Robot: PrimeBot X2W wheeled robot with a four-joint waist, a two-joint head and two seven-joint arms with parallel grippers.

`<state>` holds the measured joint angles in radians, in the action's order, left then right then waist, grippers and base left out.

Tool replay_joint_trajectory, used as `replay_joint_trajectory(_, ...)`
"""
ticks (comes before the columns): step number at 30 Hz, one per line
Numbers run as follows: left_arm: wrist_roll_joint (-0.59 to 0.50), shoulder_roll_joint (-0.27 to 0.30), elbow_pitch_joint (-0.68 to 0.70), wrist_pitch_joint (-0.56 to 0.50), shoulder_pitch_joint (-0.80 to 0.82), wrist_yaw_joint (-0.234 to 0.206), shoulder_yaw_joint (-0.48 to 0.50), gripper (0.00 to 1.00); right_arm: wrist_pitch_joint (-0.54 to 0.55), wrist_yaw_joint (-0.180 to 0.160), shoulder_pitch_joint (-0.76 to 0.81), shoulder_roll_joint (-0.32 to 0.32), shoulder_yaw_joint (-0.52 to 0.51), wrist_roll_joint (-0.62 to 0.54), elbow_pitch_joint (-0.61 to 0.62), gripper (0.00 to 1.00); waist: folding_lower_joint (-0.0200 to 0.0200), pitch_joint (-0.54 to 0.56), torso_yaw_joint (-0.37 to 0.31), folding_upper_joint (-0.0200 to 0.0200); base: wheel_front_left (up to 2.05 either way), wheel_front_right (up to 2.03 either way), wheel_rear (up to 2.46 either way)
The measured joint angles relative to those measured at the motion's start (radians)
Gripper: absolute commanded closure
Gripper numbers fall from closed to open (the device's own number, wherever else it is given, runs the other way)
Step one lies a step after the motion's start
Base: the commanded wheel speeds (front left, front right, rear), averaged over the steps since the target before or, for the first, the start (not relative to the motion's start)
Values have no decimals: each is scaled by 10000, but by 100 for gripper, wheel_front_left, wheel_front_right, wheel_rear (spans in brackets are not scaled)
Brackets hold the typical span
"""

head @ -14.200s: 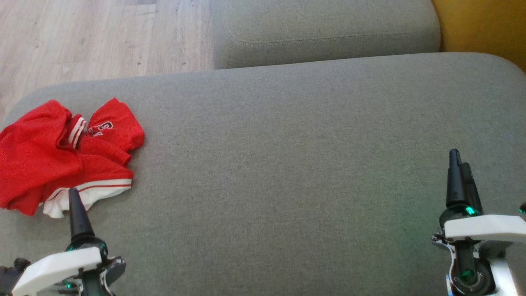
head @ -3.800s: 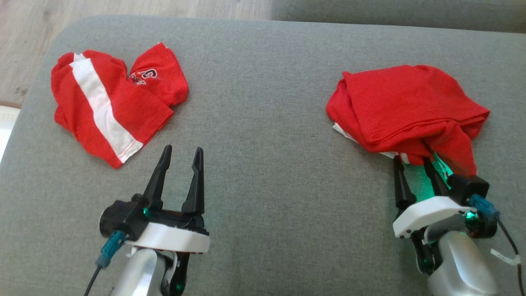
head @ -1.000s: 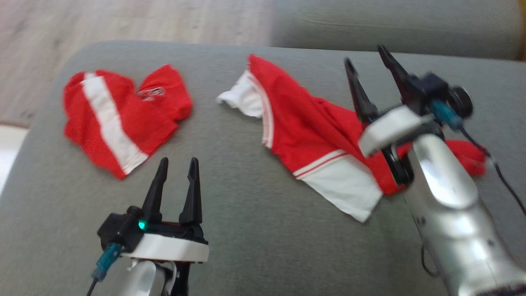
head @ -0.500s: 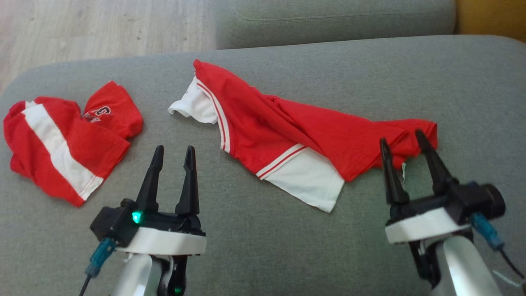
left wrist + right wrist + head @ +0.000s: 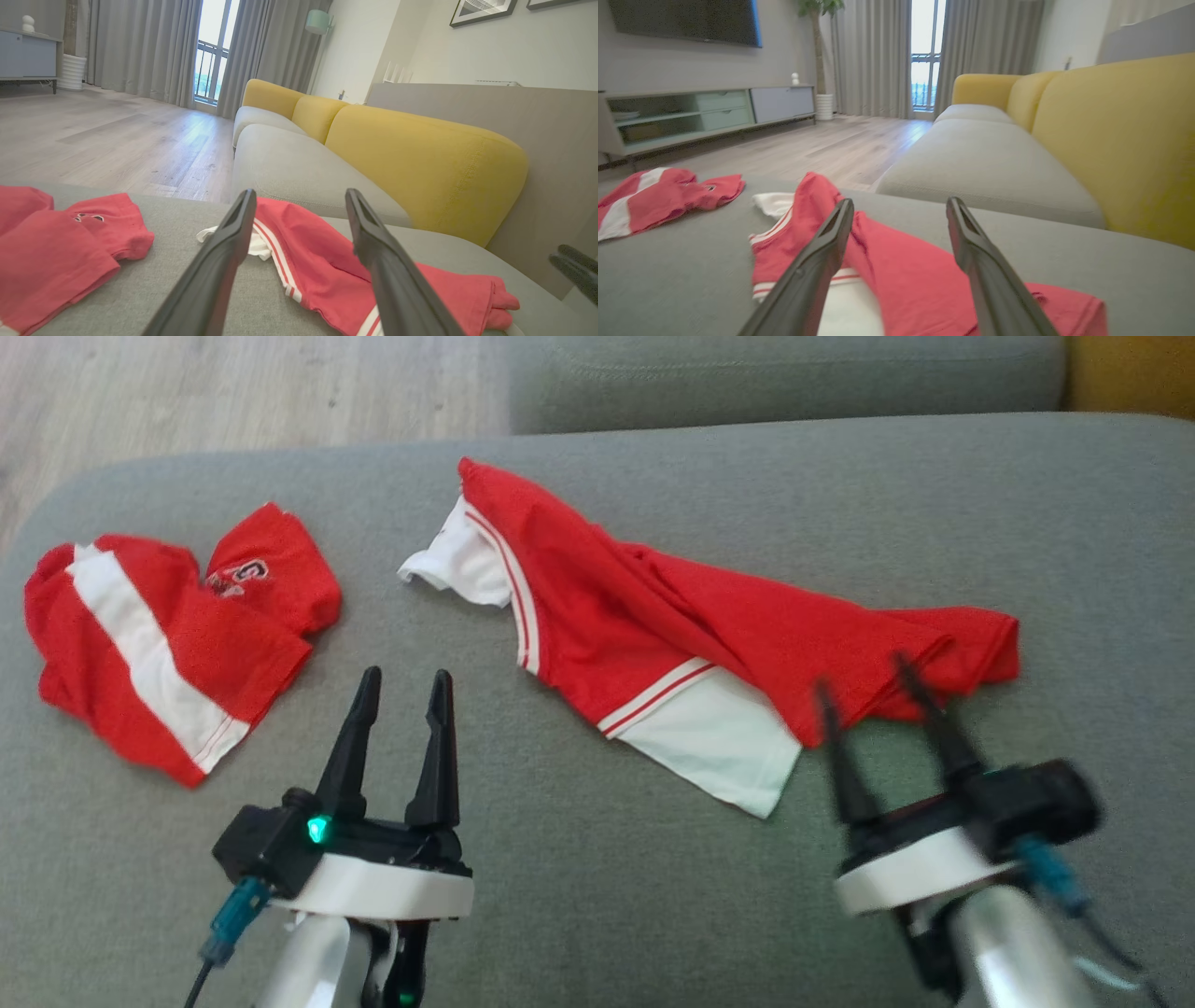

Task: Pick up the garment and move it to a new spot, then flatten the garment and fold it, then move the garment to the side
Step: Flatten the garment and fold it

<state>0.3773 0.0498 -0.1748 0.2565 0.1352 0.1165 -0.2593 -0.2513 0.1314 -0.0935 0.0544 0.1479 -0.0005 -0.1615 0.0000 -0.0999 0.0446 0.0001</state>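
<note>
Garments: two. One is a stretched red garment [image 5: 709, 635] of mesh cloth with white panels and striped trim. The other is a crumpled red garment [image 5: 168, 635] with a white band and a lettered patch.
End effectors: two, each with two long dark fingers on a white base.
Where the garments lie: both are on the grey fabric sofa cushion [image 5: 597, 896]. The stretched red garment runs across its middle, from the far left down toward the right, with folds along its length. The crumpled red garment sits near the cushion's left end, well apart from the first.
Left end effector [image 5: 406, 675]: released, fingers spread wide, nothing between them and touching nothing. It points into the bare gap between the two garments.
Right end effector [image 5: 863, 674]: released, fingers spread wide, and nothing gripped. Its tips reach the near edge of the stretched red garment's right end. The head view is blurred here, so they may be brushing the hem or just clear of it.
Left arm: the silver forearm rises from the lower left and the fingers point away from the robot.
Right arm: the pale forearm rises from the lower right and the fingers lean slightly left.
Surroundings: yellow padded backrest [image 5: 420, 154]; pale wood floor [image 5: 233, 392].
</note>
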Motion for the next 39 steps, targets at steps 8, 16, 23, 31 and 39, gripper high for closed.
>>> replay_joint_trajectory(8,42,-2,-111,0,39,71,-186,0,240,0,-348,577,2002,-127,-1369,0,0,-420,556,0,0,0,0)
replay_joint_trajectory(16,194,-2,-178,0,198,73,-316,0,1348,0,-1084,936,2391,-127,-2974,0,1,-665,1087,0,0,0,0)
replay_joint_trajectory(23,194,-2,-176,0,254,73,-309,0,1925,0,-1400,1034,2612,82,-3791,0,0,-781,1170,0,0,0,0)
replay_joint_trajectory(31,194,-2,-180,0,324,79,-305,0,2151,0,-2066,815,2800,744,-4487,0,0,-910,1080,0,0,0,0)
replay_joint_trajectory(39,192,-4,-190,0,441,81,-301,0,2029,0,-2450,709,2964,1114,-4984,100,1,-898,1048,0,0,0,0)
